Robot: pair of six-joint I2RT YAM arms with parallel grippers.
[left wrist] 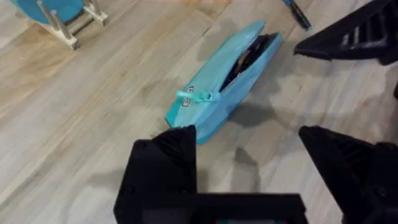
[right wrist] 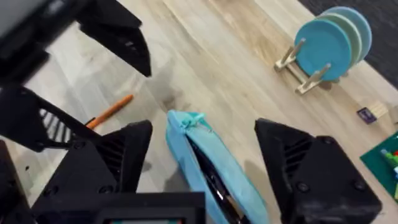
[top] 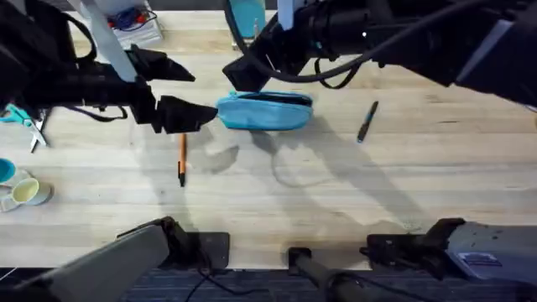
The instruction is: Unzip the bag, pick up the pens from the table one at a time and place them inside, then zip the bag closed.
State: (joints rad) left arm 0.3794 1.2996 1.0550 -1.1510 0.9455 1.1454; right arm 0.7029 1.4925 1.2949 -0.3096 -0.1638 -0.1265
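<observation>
- Two grippers you have over the counter (top: 436, 159), and both are spread with nothing between the fingers.
- Your left gripper (top: 172, 88) hangs just beside the left end of the bag (top: 265, 111); in the left wrist view its black fingers (left wrist: 163, 163) stand wide apart, with the near end of the bag (left wrist: 227, 78) between them and a little farther off.
- Your right gripper (right wrist: 198, 165) is above the bag, and in the right wrist view its two fingers stand on either side of the bag (right wrist: 208, 163) without touching it.
- The bag lies on its side in the middle of the counter, and its zipper is partly open: you can see a dark gap along the top and the zipper pull (left wrist: 194, 96) near the end that faces the left gripper.
- The orange pen (top: 181, 159) lies on the counter just in front of the left gripper, near the left end of the bag.
- The dark pen (top: 367, 121) lies to the right of the bag, apart from it.
- A blue disc on a wooden stand (right wrist: 323, 46) is farther back on the counter.
</observation>
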